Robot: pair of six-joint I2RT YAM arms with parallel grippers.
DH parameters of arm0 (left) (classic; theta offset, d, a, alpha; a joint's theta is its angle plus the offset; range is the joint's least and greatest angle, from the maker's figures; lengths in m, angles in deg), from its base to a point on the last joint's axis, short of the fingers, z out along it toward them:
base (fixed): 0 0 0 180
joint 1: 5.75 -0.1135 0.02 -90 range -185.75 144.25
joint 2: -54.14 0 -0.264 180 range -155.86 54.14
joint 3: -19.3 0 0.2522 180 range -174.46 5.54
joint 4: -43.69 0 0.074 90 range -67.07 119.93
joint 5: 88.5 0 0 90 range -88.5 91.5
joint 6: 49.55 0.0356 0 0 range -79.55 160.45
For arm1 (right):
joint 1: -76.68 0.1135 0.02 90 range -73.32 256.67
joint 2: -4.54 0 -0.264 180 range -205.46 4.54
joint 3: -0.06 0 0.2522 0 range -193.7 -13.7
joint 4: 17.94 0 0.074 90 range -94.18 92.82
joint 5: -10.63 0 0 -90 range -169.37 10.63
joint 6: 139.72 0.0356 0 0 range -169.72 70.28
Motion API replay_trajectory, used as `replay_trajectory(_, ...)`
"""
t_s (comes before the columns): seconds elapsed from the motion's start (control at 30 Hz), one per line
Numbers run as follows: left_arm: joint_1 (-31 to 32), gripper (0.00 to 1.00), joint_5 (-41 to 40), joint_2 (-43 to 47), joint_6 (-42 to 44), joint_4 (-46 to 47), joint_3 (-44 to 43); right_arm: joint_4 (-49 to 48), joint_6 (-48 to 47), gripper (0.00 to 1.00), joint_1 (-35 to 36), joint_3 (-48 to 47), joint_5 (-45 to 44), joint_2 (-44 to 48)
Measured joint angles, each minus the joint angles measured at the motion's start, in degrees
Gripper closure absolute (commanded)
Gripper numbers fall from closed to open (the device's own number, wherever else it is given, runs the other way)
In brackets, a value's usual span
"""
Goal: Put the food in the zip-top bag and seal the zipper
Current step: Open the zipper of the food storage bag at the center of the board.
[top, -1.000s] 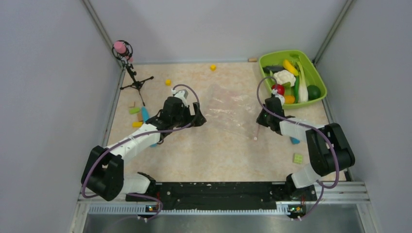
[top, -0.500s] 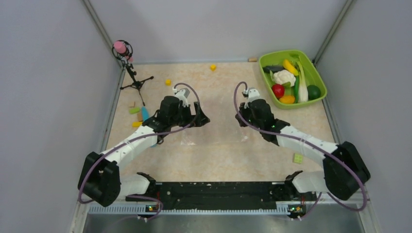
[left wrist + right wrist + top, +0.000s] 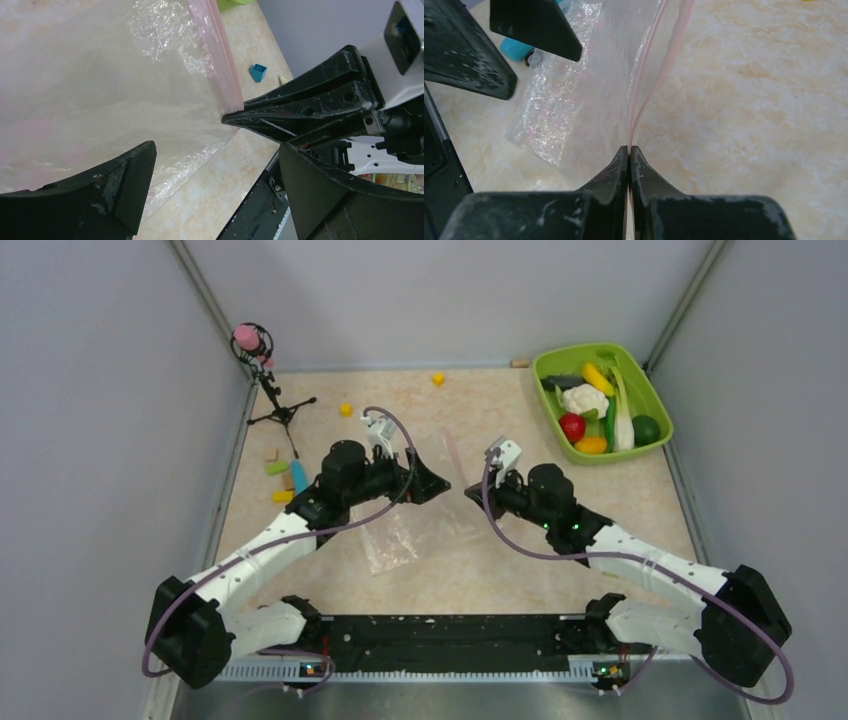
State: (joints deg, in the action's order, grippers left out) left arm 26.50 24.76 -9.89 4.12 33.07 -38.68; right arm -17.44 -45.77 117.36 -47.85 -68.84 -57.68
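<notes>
The zip-top bag [image 3: 400, 540] lies crumpled at mid-table and holds no food. The right gripper [image 3: 629, 149] is clenched on the bag's pink zipper [image 3: 644, 90], pinching one end of the strip. The left gripper [image 3: 437, 480] is released, jaws wide, just beside that same end and almost touching the right one.

The biggest risk is probably the limp film. Held at a single point, the bag may fold over itself or drag, and the mouth would then collapse. The two claws are also crowded together, so a careless closing move could knock them into each other. The right pinch seems to trap both zipper tracks, so the left jaws might catch both lips too and hold the mouth shut. The strip is thin and could slip out of the pinch.

There is bare table [image 3: 480, 570] on the near side of the bag and beyond it. The lime-green tray [image 3: 548, 390] with the cauliflower [image 3: 585, 398] and the tomato [image 3: 572, 426] sits well apart, to the bag's far right against the wall. A green block [image 3: 613, 565] lies to the near right of the bag.
</notes>
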Motion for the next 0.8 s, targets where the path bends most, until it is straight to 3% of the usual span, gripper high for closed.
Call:
replay_trajectory(0.23,4.92,0.04,-8.2,-5.4,-1.27,-4.07,-5.4,1.05,-1.9,1.0,4.55,-0.52,-2.78,-1.2)
replay_trajectory(0.37,6.49,0.19,-12.9,-7.37,-1.99,-5.2,-7.61,2.25,-2.54,1.0,6.88,-1.75,-6.36,-2.78)
replay_trajectory(0.63,7.65,0.35,-18.03,-11.21,-2.12,-9.09,-9.97,3.04,-2.93,1.0,9.29,-2.73,-9.29,-3.32)
replay_trajectory(0.7,7.91,0.45,-18.49,-11.63,-2.23,-9.6,-9.99,3.17,-3.19,1.0,9.55,-2.73,-9.44,-3.41)
replay_trajectory(0.8,8.44,0.72,-18.43,-12.13,-2.47,-9.73,-10.29,3.37,-4.0,1.0,10.08,-2.73,-10.08,-4.0)
